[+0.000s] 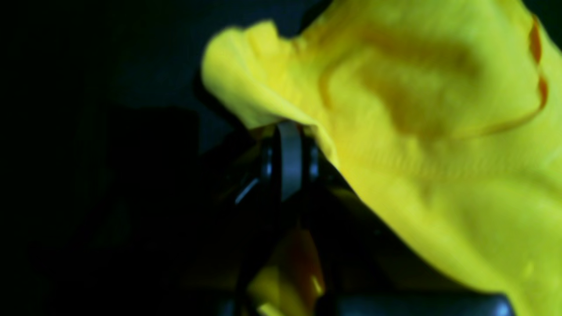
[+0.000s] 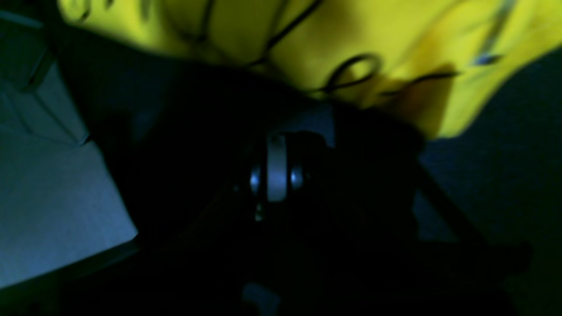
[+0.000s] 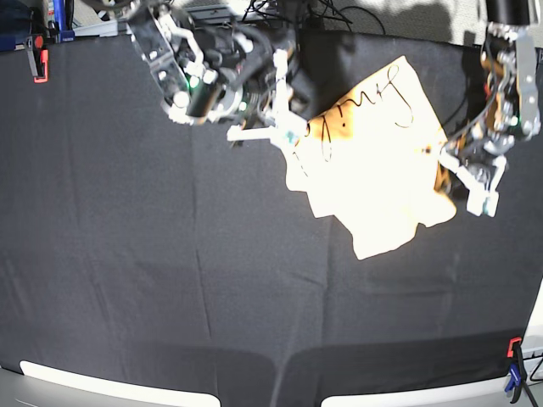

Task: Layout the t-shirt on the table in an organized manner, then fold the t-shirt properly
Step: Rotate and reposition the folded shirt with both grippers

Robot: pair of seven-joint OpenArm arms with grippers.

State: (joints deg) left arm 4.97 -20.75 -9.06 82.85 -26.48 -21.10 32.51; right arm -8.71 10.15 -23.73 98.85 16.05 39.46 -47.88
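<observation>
The yellow t-shirt (image 3: 373, 161) is spread at the back right of the black table (image 3: 170, 280), with thin dark scribbled lines on its upper part. My left gripper (image 1: 290, 129) is shut on a folded edge of the shirt (image 1: 417, 131); in the base view it (image 3: 448, 174) is at the shirt's right edge. My right gripper (image 2: 276, 138) has its jaws together, and the shirt (image 2: 351, 39) lies just beyond its tips with no cloth showing between them. In the base view it (image 3: 293, 137) is at the shirt's left edge.
A red clamp (image 3: 36, 58) is at the back left edge and a red and blue clamp (image 3: 514, 366) at the front right edge. Cables and arm mounts (image 3: 280, 13) crowd the back edge. A pale floor area (image 2: 52, 197) shows beside the table.
</observation>
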